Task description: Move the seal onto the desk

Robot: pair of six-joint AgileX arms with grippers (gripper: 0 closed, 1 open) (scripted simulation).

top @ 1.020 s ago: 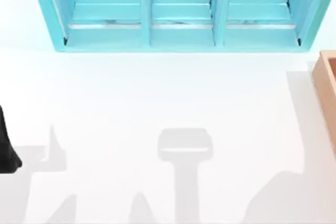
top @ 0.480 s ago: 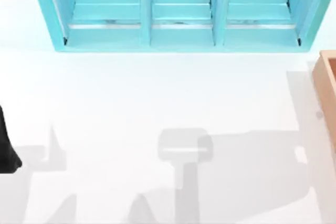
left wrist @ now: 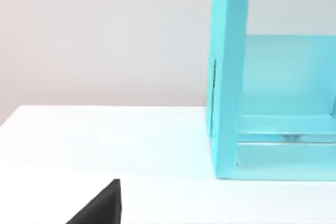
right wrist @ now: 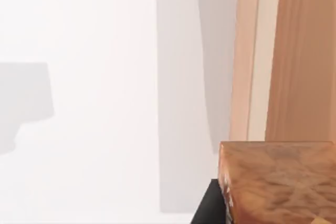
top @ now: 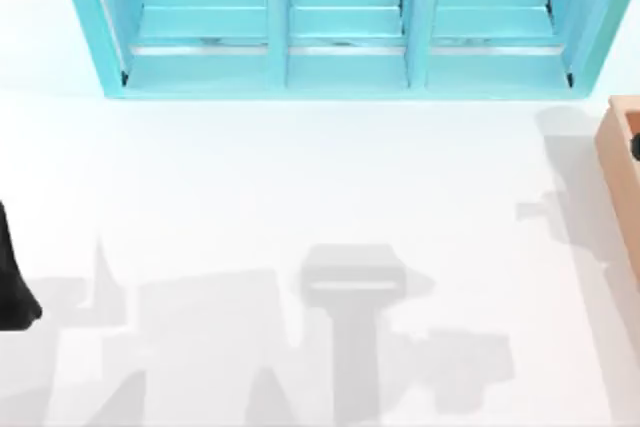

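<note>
The left arm (top: 12, 282) sits parked at the desk's (top: 300, 177) 9 o'clock edge. At 3 o'clock, over the tan box (top: 620, 162), the right gripper (right wrist: 210, 209) touches the seal (right wrist: 278, 187). I cannot tell whether either gripper is clenched.

**Cut-off and unclear items**

- Turquoise shelf unit (top: 345, 22): 3 bays, upper part cut by top view's upper edge.
- Tan wooden box (top: 622, 172): cropped at right edge.
- Left arm (top: 12, 282): dark sliver at left edge, a fingertip seen in left wrist view.
- Glossy orange-brown block (right wrist: 278, 182): cropped in right wrist view; identity uncertain.
</note>
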